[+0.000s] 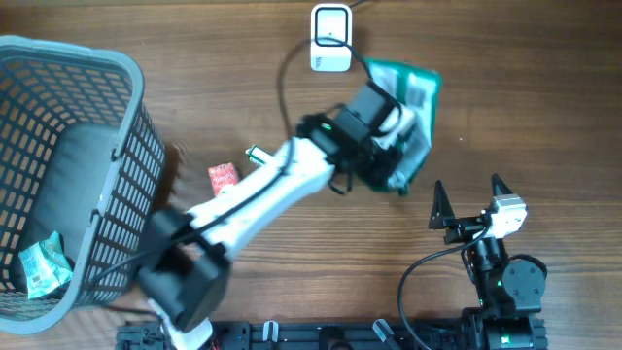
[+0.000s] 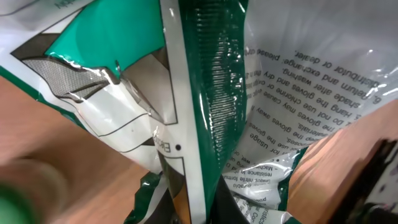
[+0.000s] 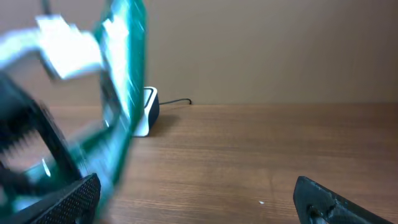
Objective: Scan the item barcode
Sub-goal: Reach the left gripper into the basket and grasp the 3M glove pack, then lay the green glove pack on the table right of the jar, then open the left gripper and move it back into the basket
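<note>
Right gripper [image 1: 467,187] nearest, over wooden worktop [image 1: 544,117], jaws wide open and empty, out of the way. Beyond it left gripper [image 1: 389,146], jaws clamped on crinkly green-and-white plastic glove packet [image 1: 424,92], held above worktop a little way from small white barcode scanner [image 1: 330,41], about to be let go; barcode not visible

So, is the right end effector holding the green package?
No, the right end effector stands open and empty, while the left end effector grips the green package.
</note>
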`<state>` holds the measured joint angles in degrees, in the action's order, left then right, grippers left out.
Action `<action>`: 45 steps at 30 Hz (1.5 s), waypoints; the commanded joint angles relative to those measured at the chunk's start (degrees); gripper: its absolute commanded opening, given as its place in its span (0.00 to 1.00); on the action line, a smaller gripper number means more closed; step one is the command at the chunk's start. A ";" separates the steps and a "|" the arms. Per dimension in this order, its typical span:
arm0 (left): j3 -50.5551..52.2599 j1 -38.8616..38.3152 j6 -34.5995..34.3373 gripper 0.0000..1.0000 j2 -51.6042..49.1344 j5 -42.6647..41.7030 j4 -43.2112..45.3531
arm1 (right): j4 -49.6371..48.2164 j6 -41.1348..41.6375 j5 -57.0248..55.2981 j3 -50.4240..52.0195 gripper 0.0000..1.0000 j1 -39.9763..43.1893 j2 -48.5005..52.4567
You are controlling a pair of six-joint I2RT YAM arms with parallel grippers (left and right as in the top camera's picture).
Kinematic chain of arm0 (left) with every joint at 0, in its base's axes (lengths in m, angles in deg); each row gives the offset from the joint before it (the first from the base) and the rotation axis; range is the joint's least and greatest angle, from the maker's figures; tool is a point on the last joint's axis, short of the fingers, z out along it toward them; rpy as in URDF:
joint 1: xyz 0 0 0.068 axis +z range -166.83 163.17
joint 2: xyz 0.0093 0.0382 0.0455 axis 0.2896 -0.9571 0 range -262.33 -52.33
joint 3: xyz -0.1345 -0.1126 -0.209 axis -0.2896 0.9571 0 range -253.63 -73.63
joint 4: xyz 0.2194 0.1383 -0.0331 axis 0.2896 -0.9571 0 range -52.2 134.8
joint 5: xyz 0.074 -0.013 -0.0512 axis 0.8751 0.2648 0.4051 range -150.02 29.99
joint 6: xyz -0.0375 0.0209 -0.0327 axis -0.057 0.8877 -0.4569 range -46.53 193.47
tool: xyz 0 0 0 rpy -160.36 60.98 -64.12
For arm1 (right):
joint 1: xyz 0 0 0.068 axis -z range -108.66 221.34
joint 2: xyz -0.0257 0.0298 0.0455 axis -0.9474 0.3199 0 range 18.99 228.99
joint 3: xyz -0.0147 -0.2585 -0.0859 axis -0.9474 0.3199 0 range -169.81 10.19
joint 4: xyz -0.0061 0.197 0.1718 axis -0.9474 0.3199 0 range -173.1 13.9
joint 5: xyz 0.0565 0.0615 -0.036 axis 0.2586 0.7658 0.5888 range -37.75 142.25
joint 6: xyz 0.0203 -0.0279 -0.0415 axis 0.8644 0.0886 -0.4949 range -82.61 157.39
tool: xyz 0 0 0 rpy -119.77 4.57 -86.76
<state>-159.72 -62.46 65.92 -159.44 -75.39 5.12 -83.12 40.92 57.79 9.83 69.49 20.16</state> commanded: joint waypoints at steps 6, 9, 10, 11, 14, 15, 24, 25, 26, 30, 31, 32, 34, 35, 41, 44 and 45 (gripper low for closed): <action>-0.24 -1.84 1.14 1.00 -7.85 -0.22 0.33 | -0.31 -0.48 0.31 0.07 1.00 -0.22 -0.13; -2.29 -1.84 1.14 1.00 -5.57 0.28 -0.87 | -0.31 -0.50 0.31 0.07 1.00 -0.22 -0.13; -3.30 -1.84 1.14 1.00 -4.83 1.11 -1.25 | -0.31 -0.50 0.31 0.07 1.00 -0.22 -0.13; -4.76 -1.81 1.16 1.00 -3.30 3.48 -1.66 | -0.31 -0.48 0.31 0.07 1.00 -0.22 -0.13; -7.91 -1.70 1.16 1.00 3.15 14.97 -3.69 | -0.31 -0.48 0.31 0.07 0.99 -0.22 -0.13; -7.91 -1.49 1.16 1.00 5.27 18.34 -3.96 | -0.31 -0.48 0.31 0.07 1.00 -0.22 -0.13; -7.91 6.62 -2.19 1.00 15.08 25.11 -9.38 | -0.31 -0.48 0.31 0.07 1.00 -0.22 -0.13; -7.91 7.74 -3.41 1.00 16.00 25.11 -10.88 | -0.31 -0.48 0.31 0.07 1.00 -0.22 -0.13; -7.91 8.90 -3.65 1.00 17.40 25.09 -13.33 | -0.31 -0.50 0.28 0.07 1.00 -0.22 -0.13; -7.91 9.49 -5.27 1.00 21.22 25.11 -19.61 | -0.31 -0.48 0.31 0.07 1.00 -0.22 -0.13; -7.91 9.49 -6.43 1.00 22.27 25.14 -21.40 | -0.31 -0.48 0.31 0.07 1.00 -0.22 -0.13; -7.91 9.53 -6.43 1.00 22.95 25.14 -22.47 | -0.31 -0.48 0.31 0.07 1.00 -0.22 -0.13; -7.91 9.53 -6.43 1.00 23.76 25.16 -22.84 | -0.31 -0.50 0.31 0.07 1.00 -0.22 -0.13; -7.91 9.55 -6.43 1.00 23.82 25.77 -22.56 | -0.31 -0.50 0.31 0.07 1.00 -0.24 -0.13; -8.02 15.15 -8.85 1.00 29.20 35.74 -21.79 | -0.31 -0.50 0.31 0.07 1.00 -0.22 -0.13; -8.02 28.98 -20.87 1.00 34.49 40.11 -22.12 | -0.31 -0.48 0.31 0.07 1.00 -0.24 -0.13; -8.02 35.71 -25.94 1.00 36.33 40.06 -22.97 | -0.31 -0.50 0.31 0.07 1.00 -0.22 -0.13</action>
<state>-166.86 -37.41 52.17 -127.71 -39.48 -16.91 -83.12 40.92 57.76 9.83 69.49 20.16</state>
